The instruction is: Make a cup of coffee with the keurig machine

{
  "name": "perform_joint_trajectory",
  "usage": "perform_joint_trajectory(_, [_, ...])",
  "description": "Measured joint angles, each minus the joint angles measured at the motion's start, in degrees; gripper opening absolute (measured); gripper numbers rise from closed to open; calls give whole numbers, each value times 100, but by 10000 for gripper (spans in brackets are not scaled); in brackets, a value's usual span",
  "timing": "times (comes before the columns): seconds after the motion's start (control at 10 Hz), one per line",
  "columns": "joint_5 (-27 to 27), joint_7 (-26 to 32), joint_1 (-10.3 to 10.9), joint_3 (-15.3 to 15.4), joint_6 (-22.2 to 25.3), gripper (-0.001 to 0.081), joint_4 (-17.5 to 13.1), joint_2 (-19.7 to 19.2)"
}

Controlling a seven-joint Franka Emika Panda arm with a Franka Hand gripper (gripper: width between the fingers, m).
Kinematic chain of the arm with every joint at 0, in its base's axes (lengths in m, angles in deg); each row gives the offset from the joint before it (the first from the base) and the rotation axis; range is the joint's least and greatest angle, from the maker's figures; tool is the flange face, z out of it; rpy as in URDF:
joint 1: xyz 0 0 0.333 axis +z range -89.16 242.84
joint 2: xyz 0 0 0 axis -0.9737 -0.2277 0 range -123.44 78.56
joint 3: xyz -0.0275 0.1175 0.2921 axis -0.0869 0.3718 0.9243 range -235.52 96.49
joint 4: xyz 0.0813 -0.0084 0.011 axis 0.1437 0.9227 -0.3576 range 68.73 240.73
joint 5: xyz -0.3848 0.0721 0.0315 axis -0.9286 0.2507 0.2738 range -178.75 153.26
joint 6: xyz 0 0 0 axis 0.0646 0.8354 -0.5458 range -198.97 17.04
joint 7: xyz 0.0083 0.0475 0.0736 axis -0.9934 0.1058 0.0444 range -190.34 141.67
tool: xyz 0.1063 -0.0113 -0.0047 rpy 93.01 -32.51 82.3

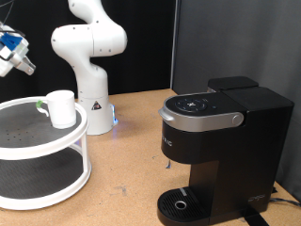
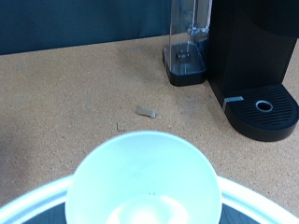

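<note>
A: Ext. view, materials? Where's the cup?

B: Cup [image 1: 62, 107]: small plain white cylinder, smooth, upright on the top tier of a two-tier round white stand [image 1: 47, 160] w/ dark perforated shelves, at the ext. view's left. A small green-tinted handle [image 1: 39, 105] sits on the cup's left side.

A: Machine?

B: Keurig machine [image 1: 221, 141]: boxy, matte black, silver-grey curved band round the lid, round drip tray at its base. Stands at the ext. view's right on a brown cork-textured table [image 1: 127, 155], well apart from the stand. White glossy arm base [image 1: 92, 111] behind, between the two.

A: Gripper?

B: Gripper [image 1: 13, 55]: at the ext. view's top-left edge, above the stand, apart from the cup. Blue and white parts, cropped by the frame. Finger spread: cannot tell. Nothing seen betw. the fingers.

A: What does the wrist view add?

B: It looks down into the cup [image 2: 147, 182]: wide round rim, white interior, no visible liquid. Stand rim [image 2: 257, 203] curves under it. Beyond: cork table [image 2: 75, 93], a small grey scrap [image 2: 146, 112] lying on it, the machine's [image 2: 250, 47] drip tray w/ centre hole, and a clear water tank [image 2: 190, 37] beside the black body, not visible in the ext. view. No fingers appear in the wrist view.
</note>
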Motion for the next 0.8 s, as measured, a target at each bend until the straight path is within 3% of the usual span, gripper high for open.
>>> perform_joint_trajectory(0.2, [0, 120, 13, -57, -116, 1, 62, -131])
perform_joint_trajectory(0.3, [0, 161, 16, -66, -203, 80, 100, -188])
perform_joint_trajectory(0.4, [0, 185, 17, -71, -281, 264, 143, -235])
perform_joint_trajectory(0.5, [4, 210, 22, -73, -353, 264, 187, -279])
perform_joint_trajectory(0.6, [12, 223, 38, -75, -425, 448, 238, -308])
perform_joint_trajectory(0.7, [29, 228, 54, -76, -482, 582, 295, -318])
perform_joint_trajectory(0.8, [43, 233, 73, -76, -548, 582, 358, -319])
